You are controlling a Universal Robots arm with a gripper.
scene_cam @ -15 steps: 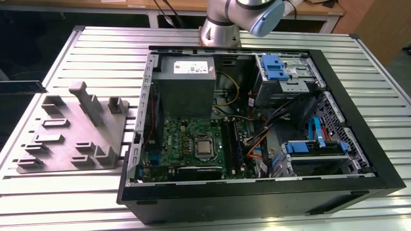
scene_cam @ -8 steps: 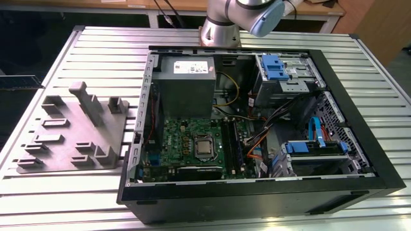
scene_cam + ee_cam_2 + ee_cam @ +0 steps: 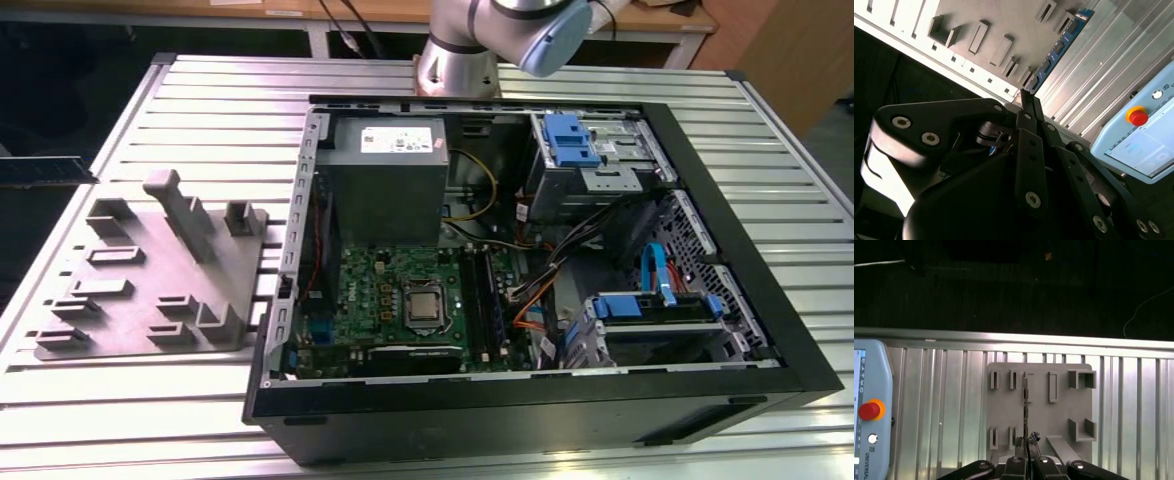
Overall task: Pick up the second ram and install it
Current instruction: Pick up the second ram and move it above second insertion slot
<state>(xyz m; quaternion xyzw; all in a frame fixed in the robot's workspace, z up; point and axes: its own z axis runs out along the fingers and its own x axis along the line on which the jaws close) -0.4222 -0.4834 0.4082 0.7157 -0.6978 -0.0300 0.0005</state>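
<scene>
Clearly the pick-up half looks done. In both wrist views the gripper [image 3: 1026, 97] [image 3: 1027, 450] has its fingers pinched together on one end of the second ram [image 3: 1061, 42] [image 3: 1026, 407]. The stick juts out beyond the fingertips, with the grey holder tray [image 3: 1004, 20] [image 3: 1039, 420] behind it and, as far as we can tell, no contact between them. At the exterior view's left edge a dark strip [image 3: 47, 170] sits out past the table's side, and we take it to be the same stick. The tray [image 3: 147, 270] lies on the table to the left of the open computer case [image 3: 534, 395]. The install is not yet done, we judge: the ram is well apart from the motherboard [image 3: 387, 290] and its long black slots [image 3: 491, 300]. Whether any slot is already filled we cannot tell.
</scene>
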